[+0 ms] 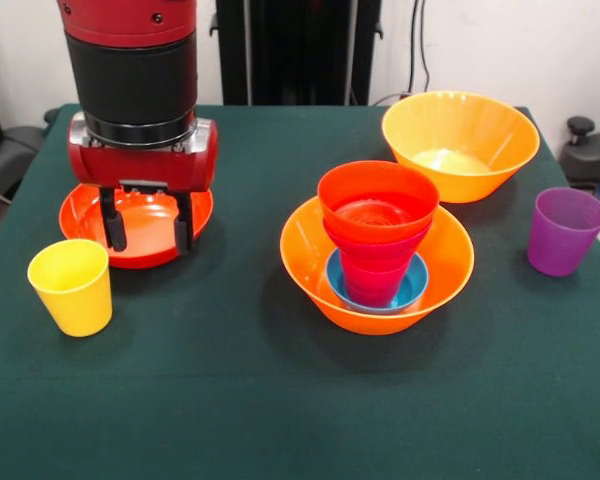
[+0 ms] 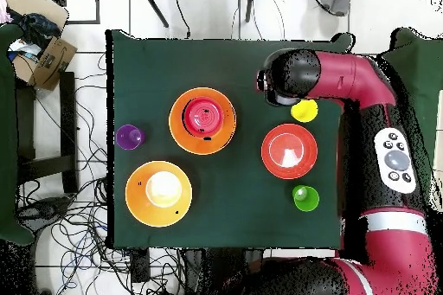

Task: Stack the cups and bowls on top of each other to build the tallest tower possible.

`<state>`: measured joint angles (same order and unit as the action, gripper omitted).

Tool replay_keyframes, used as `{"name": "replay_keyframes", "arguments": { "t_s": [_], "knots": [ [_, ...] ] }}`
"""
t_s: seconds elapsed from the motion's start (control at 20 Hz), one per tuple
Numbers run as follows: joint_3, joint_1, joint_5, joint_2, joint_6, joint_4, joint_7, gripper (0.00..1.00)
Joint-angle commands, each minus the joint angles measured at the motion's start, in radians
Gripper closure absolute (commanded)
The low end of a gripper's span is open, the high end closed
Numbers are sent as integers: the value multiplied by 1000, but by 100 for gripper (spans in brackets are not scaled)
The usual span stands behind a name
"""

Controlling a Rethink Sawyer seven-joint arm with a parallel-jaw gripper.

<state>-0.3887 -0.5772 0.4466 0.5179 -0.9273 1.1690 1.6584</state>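
Note:
The tower rises from a large orange bowl. It holds a small blue bowl, crimson-pink pieces and a small red-orange bowl on top; it also shows in the overhead view. My gripper is open and empty, hanging in front of the wide shallow red-orange bowl, up and to the right of the yellow cup. The purple cup stands at the right. The green cup shows only in the overhead view, near the shallow bowl and yellow cup.
A second large orange bowl stands empty at the back right, and also shows in the overhead view. The arm reaches over the table's right side in the overhead view. Cables and boxes lie on the floor around the table.

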Motion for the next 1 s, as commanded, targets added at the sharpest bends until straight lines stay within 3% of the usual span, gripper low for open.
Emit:
{"name": "replay_keyframes", "arguments": {
  "t_s": [0.05, 0.55, 1.0],
  "knots": [
    [-34, 22, 12, -63, -107, -93, -119, 0],
    [-36, 34, 17, -95, -153, -172, -158, 0],
    [-31, 42, 26, -102, -148, -190, -157, 0]
  ]
}}
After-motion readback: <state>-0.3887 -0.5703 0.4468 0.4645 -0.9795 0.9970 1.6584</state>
